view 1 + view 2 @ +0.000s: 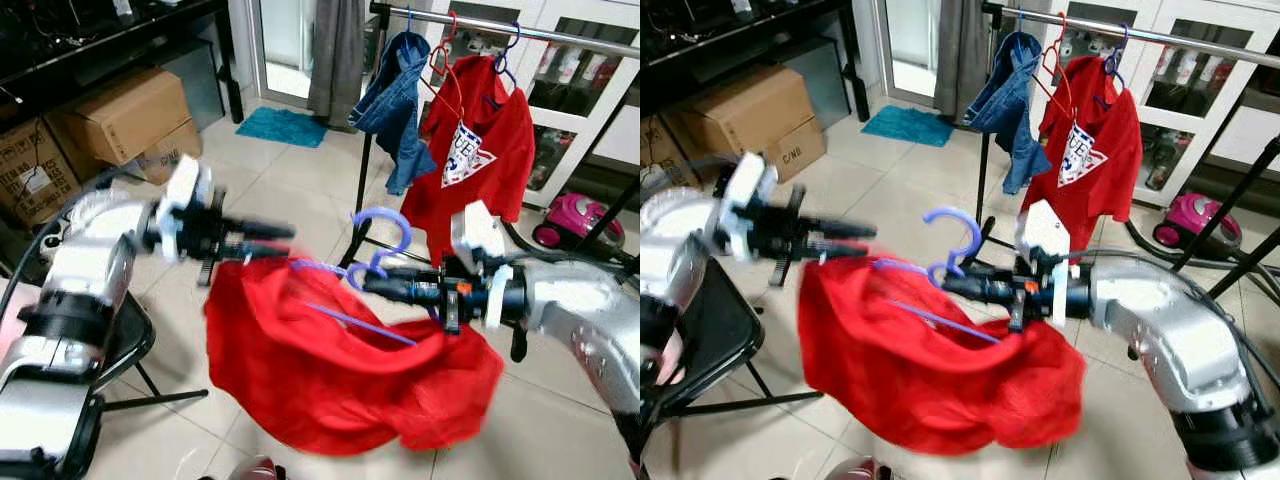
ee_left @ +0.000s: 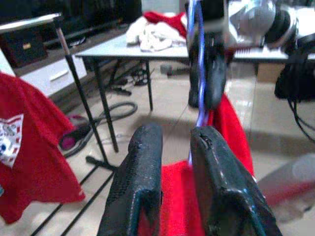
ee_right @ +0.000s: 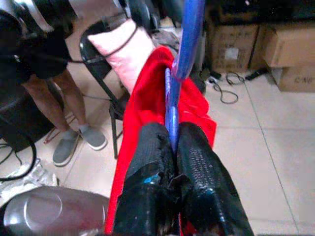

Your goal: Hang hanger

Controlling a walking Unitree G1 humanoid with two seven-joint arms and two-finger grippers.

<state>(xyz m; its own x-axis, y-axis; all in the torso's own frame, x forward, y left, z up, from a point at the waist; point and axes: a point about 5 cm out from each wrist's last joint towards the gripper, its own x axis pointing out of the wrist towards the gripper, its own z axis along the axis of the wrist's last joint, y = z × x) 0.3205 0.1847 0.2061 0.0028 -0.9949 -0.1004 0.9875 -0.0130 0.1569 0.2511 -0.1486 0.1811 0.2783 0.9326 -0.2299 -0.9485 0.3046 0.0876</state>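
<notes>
— Blue plastic, that hanger (image 1: 378,245): thin, glossy, with a curled hook standing up near the middle of the frame and a straight bar slanting down across the cloth.

— And the red garment (image 1: 340,365)?

— Draped on it, loose and crumpled, a soft matte fabric sagging across the lower centre of the frame, held up above the pale floor tiles (image 1: 290,190).

— Who has hold of what?

— The right gripper (image 3: 173,147) has its two black fingers pressed together on the hanger's blue stem, just under the hook; the pads look rough and pebbled. The left gripper (image 1: 268,241) reaches in from the left of the frame to the garment's upper edge. From its wrist its fingers (image 2: 142,172) stand a little apart with red cloth showing between them, but I cannot tell whether they truly pinch it.

— Anything behind?

— A metal clothes rail (image 1: 520,30) runs along the upper right, with a red printed T-shirt (image 1: 480,160) and a blue denim piece (image 1: 395,100) hanging from it on hangers. Brown cardboard boxes (image 1: 125,115) sit at the upper left, a pink vacuum cleaner (image 1: 575,220) at the right edge. A black folding chair (image 1: 125,345) stands at the lower left, and a person's legs (image 3: 54,98) in grey slippers show near it in the right wrist view.
</notes>
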